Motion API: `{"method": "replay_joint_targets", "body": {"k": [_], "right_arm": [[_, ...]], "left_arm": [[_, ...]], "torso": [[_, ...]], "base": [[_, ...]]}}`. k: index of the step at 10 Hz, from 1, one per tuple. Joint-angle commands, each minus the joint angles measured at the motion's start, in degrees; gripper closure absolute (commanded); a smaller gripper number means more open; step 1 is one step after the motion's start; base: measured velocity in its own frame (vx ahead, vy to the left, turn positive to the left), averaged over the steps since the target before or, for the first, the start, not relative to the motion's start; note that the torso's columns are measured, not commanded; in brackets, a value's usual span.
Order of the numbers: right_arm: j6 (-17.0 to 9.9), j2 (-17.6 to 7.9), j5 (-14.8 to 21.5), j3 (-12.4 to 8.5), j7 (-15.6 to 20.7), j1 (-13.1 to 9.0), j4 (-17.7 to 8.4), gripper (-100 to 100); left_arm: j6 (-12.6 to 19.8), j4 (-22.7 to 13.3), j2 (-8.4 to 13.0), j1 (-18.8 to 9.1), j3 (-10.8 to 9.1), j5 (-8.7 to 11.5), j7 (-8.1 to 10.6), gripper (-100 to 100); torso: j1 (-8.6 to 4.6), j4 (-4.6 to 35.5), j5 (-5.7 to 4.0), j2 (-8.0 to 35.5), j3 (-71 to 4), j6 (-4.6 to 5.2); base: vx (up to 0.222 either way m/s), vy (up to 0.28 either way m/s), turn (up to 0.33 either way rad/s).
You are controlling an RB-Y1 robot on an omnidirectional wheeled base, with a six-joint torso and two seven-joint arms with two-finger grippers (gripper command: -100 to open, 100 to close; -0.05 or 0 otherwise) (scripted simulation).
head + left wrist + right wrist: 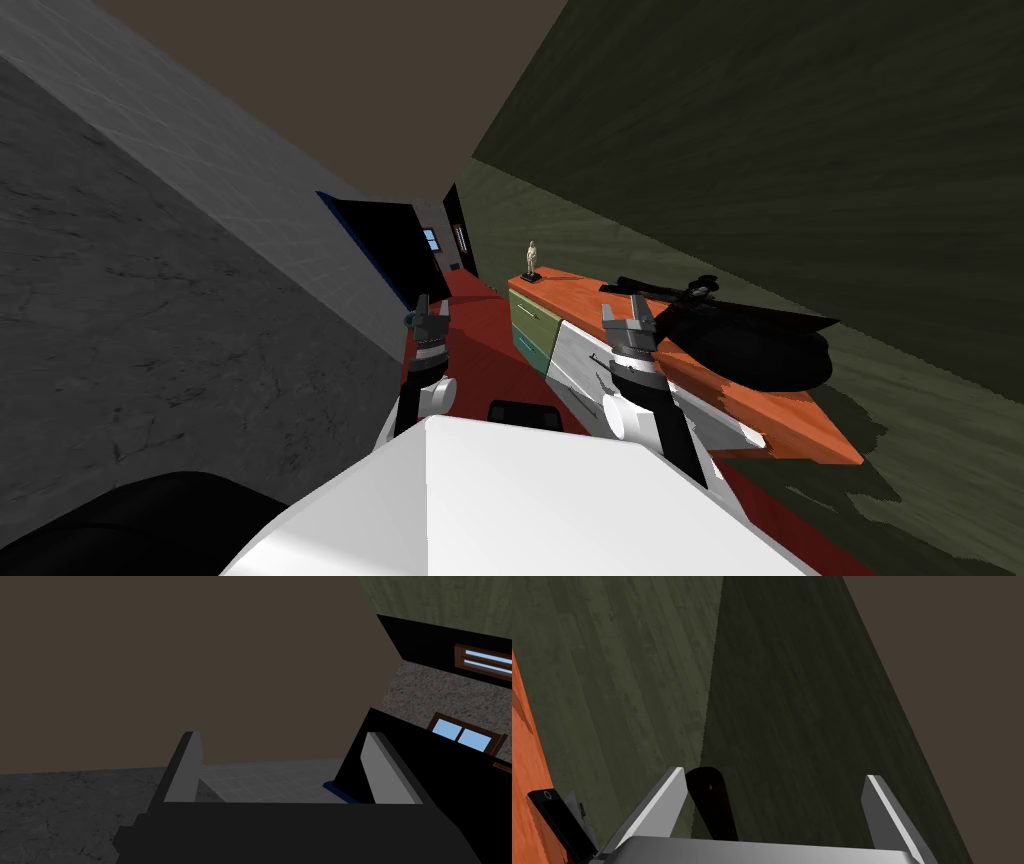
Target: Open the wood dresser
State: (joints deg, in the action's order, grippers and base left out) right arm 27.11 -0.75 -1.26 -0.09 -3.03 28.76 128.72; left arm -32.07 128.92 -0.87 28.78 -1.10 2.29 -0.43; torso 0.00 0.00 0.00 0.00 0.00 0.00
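The dresser [760,410] runs along the green wall on my right, with an orange wood-grain top, a white front panel [573,362] and green and teal drawer fronts [533,322] at its far end, all of them flush. My right gripper [628,318] is raised in front of the white panel near the top's edge, fingers open and empty. In the right wrist view that gripper [774,801] points up past the orange top [522,741] at the green wall. My left gripper [430,315] hangs over the red floor, left of the dresser, and its open fingers [282,771] hold nothing.
A small pale figurine [532,260] stands on the dresser's far end. A large black object [750,345] lies across its top, and a flat black device [559,821] rests beside my right hand. A grey wall [150,320] closes the left side; the red floor [480,330] runs ahead.
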Motion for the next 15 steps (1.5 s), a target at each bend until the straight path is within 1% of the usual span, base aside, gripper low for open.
{"method": "replay_joint_targets", "body": {"k": [1,3,9,10,11,12,15], "right_arm": [[0.0,0.0,0.0,0.0,0.0,0.0,0.0,0],[0.0,0.0,0.0,0.0,0.0,0.0,0.0,0],[0.0,0.0,0.0,0.0,0.0,0.0,0.0,0],[0.0,-1.8,0.5,0.0,0.4,-0.1,-0.3,-100],[0.1,-3.2,1.0,-0.1,0.8,-0.2,-0.6,-100],[0.1,-4.6,1.7,-0.1,1.3,-0.3,-1.0,-100],[0.3,-9.2,4.5,-0.3,3.6,-0.8,-2.7,-100]], "left_arm": [[0.0,0.0,0.0,0.0,0.00,0.0,0.00,0],[0.0,0.0,0.0,0.0,0.00,0.0,0.00,0],[0.0,0.0,0.0,0.0,0.00,0.0,0.00,0],[0.0,0.0,0.0,0.0,0.00,0.0,0.00,0],[0.0,0.0,0.0,0.0,0.00,0.0,0.00,0],[0.0,0.0,0.0,0.0,0.00,0.0,0.00,0],[0.0,0.0,0.0,0.0,0.00,0.0,0.00,0]], "torso": [[0.00,2.3,0.00,2.3,-4.7,0.00],[0.00,10.1,0.00,10.0,-20.1,0.00],[0.00,35.4,0.00,35.4,-70.7,0.00],[0.00,39.6,0.00,39.6,-79.2,0.00],[0.02,41.5,0.01,41.5,-83.1,0.00],[0.04,42.0,0.01,42.1,-84.3,0.00],[0.03,42.3,0.01,42.3,-84.6,0.00]], "base": [[0.000,0.000,0.000],[0.000,0.000,0.000],[0.000,0.000,0.000],[0.008,0.008,0.015],[0.007,0.017,0.024],[0.009,0.023,0.028],[0.016,0.035,0.042]]}}
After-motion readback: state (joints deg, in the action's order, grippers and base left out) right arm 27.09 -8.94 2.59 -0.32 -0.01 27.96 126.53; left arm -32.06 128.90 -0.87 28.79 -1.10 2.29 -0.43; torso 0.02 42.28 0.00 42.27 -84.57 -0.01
